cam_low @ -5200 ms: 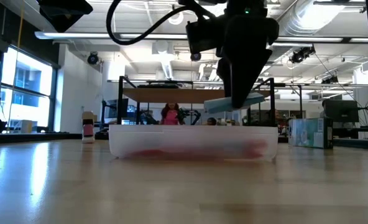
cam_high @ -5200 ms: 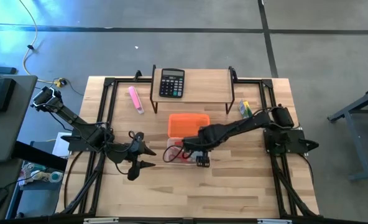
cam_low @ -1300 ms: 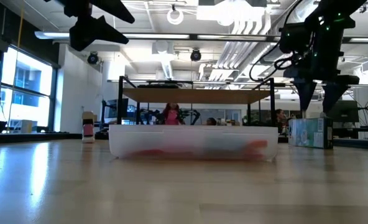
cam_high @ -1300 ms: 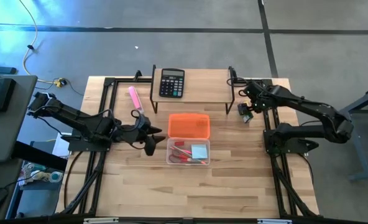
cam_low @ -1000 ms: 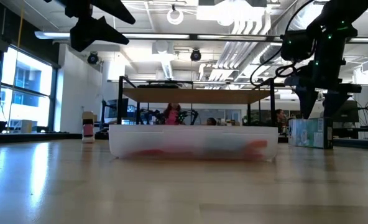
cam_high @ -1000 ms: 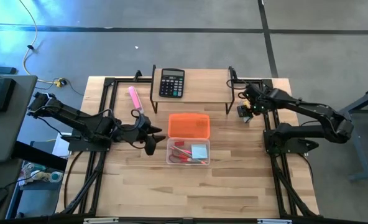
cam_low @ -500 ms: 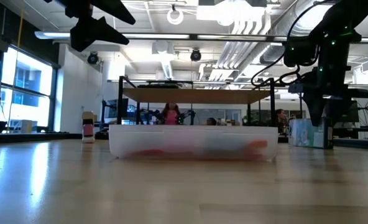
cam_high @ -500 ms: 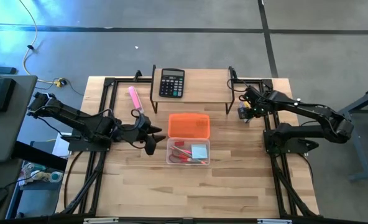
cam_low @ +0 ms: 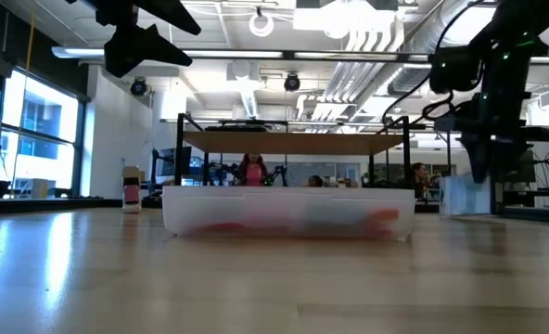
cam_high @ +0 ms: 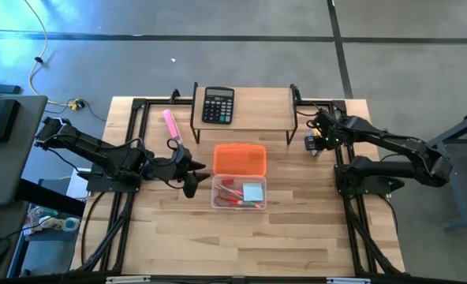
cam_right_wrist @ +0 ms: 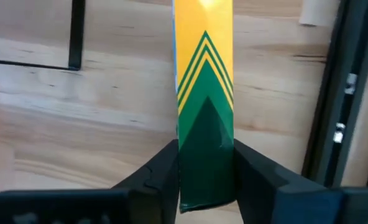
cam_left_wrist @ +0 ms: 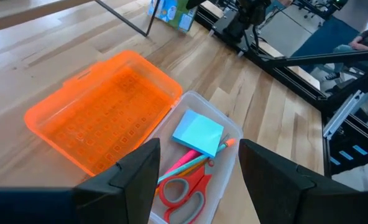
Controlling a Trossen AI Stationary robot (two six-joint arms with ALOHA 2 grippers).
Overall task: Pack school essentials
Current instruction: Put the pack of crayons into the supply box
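High view: the right gripper [cam_high: 313,143] sits at the table's right edge beside the shelf [cam_high: 244,118] leg, over the small pack [cam_high: 308,143]. The left gripper [cam_high: 188,177] hovers left of the clear box [cam_high: 238,192].

Left wrist view: fingers spread, nothing held; scissors [cam_left_wrist: 183,190], blue notepad [cam_left_wrist: 198,133] and pens [cam_left_wrist: 190,163] lie in the box, orange lid [cam_left_wrist: 103,116] alongside.

Right wrist view: fingers [cam_right_wrist: 160,168] pinch the yellow pack with green chevrons.

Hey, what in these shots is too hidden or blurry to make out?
- Yellow and green pack: printing unreadable in the right wrist view, top edge cuts it off; the right tool covers its lower sides.
- Clear box contents: red smears through the frosted wall, low view.
- Calculator keys: too small, high view.
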